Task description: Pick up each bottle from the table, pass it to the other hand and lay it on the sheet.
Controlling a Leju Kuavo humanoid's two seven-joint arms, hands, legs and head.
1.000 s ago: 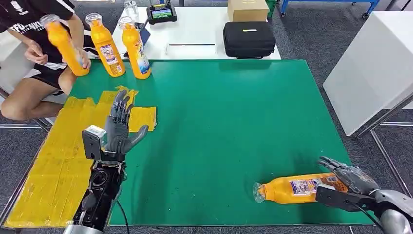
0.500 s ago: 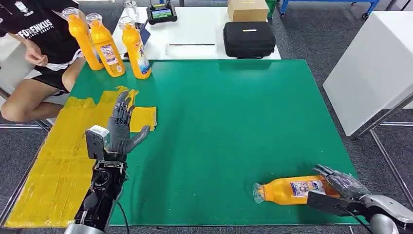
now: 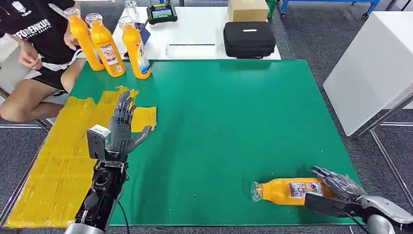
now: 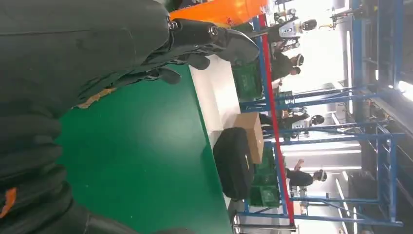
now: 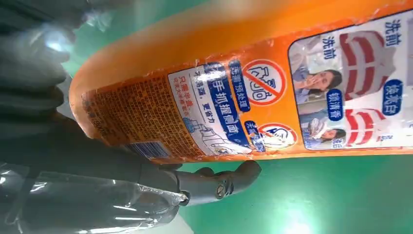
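An orange bottle (image 3: 287, 190) is lying on its side near the front right corner of the green tabletop (image 3: 219, 122). Its long axis is running left to right, almost parallel to the tabletop's front edge, with the capped end pointing left toward the yellow sheet (image 3: 58, 161) and the base pointing right. The right hand (image 3: 341, 187) is resting at the bottle's base end, its fingers (image 3: 327, 175) open and nearly straight along the far side of the body; in the right wrist view the bottle (image 5: 243, 83) is lying against the palm, with 1 finger (image 5: 219, 183) reaching under it toward the tabletop, so contact is plain but whether the grasp is complete cannot be told. The left hand (image 3: 122, 129) is standing upright over the tabletop's left part, beside the sheet's inner edge, fingers spread and holding nothing. 3 more orange bottles (image 3: 108, 46) are standing upright at the tabletop's far left corner, next to a seated person (image 3: 34, 53). Beyond the far edge, a black case (image 3: 249, 39) is sitting on a white table (image 3: 195, 29).
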